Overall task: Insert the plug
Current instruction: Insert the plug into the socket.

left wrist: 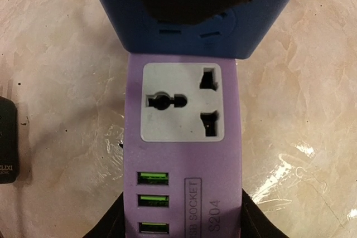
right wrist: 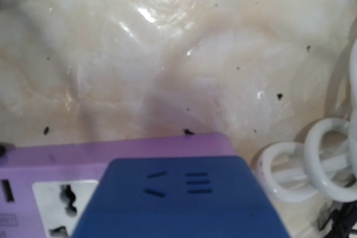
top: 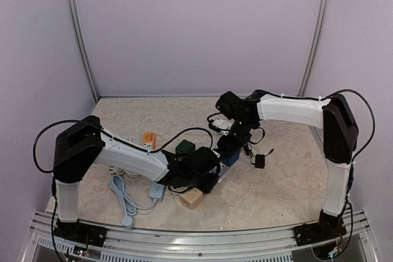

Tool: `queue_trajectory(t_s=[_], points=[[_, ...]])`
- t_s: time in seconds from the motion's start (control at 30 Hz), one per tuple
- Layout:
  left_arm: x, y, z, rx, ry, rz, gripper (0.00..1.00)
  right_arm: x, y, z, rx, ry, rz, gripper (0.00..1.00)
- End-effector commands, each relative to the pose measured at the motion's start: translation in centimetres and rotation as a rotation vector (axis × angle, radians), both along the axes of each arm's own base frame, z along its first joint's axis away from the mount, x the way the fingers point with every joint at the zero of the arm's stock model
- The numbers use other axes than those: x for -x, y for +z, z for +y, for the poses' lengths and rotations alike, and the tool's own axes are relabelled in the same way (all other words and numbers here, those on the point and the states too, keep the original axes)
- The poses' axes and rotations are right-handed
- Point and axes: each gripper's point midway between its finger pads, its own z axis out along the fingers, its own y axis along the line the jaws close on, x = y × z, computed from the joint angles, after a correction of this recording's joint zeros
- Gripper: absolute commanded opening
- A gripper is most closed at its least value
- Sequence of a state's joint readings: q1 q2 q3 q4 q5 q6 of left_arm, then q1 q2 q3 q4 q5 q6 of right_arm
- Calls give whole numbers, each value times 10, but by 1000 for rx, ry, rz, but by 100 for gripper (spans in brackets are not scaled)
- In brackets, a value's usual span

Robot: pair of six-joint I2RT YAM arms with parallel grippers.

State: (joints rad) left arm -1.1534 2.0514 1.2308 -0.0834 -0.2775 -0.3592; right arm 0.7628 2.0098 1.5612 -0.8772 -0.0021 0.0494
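The left gripper [left wrist: 187, 218] is closed to about half its spread on the purple power strip [left wrist: 184, 165], one dark finger [left wrist: 111, 224] pressed to each long side. The strip runs straight out from between the jaws, USB ports [left wrist: 153, 199] nearest them and an empty white socket [left wrist: 181, 101] just ahead. Beyond that socket, at the strip's far end, sits the blue plug [left wrist: 256, 26], its slotted face up and its base overlapping the purple body; how deep it is seated does not show. The right gripper [top: 231, 144] hangs directly over the plug and covers its top, but its fingers are hidden, so I cannot tell whether they pinch it. A coiled white cable [right wrist: 290, 176] lies just beside the strip.
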Motion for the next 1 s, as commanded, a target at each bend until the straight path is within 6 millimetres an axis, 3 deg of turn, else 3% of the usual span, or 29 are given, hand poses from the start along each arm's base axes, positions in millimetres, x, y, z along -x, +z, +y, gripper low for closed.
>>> queue_trajectory(t_s=[0.0,0.27,0.5,0.63,0.77,0.97], points=[[0,6,10,2,32,36,21,87,-151,-39,290,51,311,0],[-1,9,9,1,32,30,21,82,-128,-17,193,67,303,0],[-2,12,8,11,32,25,27,72,-117,-26,257,57,257,1],[-3,16,7,22,32,15,40,69,-106,-23,239,55,241,2],[-5,20,6,24,24,6,65,65,-97,-19,227,52,230,4],[-7,26,5,34,25,-1,79,66,-96,-20,230,52,233,5]])
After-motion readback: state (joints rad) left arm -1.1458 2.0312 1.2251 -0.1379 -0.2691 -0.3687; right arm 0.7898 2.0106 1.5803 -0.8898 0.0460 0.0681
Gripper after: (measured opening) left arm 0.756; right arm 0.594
